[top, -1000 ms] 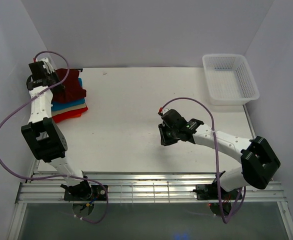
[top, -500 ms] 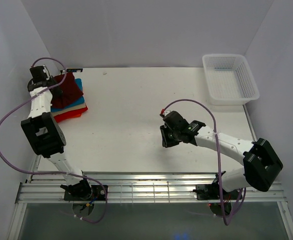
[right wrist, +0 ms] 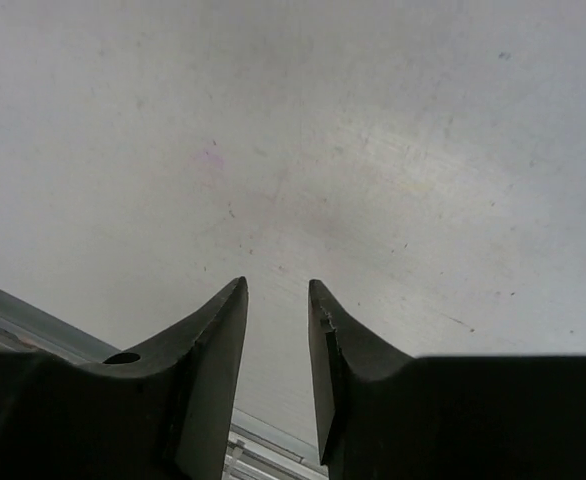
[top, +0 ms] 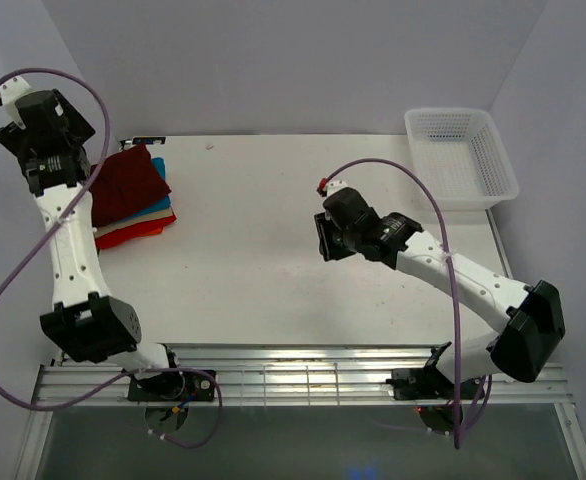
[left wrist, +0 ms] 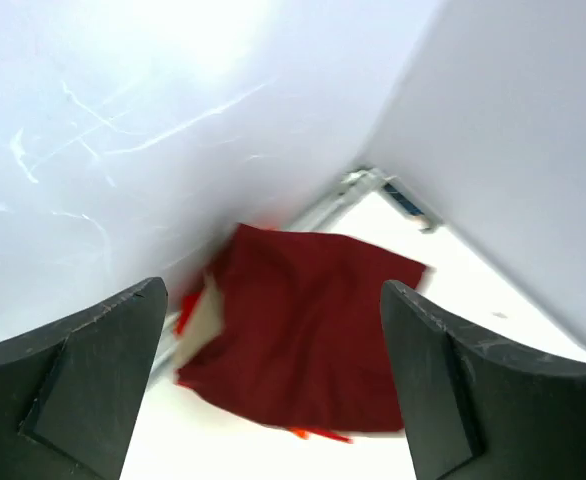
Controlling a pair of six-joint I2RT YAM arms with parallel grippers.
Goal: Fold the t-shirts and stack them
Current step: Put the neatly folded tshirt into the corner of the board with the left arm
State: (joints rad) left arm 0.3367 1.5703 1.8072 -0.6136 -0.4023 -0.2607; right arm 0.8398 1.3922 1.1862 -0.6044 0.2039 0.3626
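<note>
Maroon t-shirt (top: 128, 184) folded atop blue, beige, red-orange stack at table's (top: 273, 260) far-left corner; left gripper (left wrist: 273, 385) raised above it, fingers wide apart, empty; right gripper (right wrist: 276, 330) mid-table, nearly closed, empty

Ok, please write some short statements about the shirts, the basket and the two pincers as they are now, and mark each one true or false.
1. The maroon shirt lies on top of the pile. True.
2. The left pincer is closed on the maroon shirt. False: it is wide open and above the pile, holding nothing.
3. The basket has a shirt in it. False: it is empty.
4. The right pincer holds nothing. True: its fingers are nearly together over bare table.
5. The pile sits at the table's far left corner. True.
</note>
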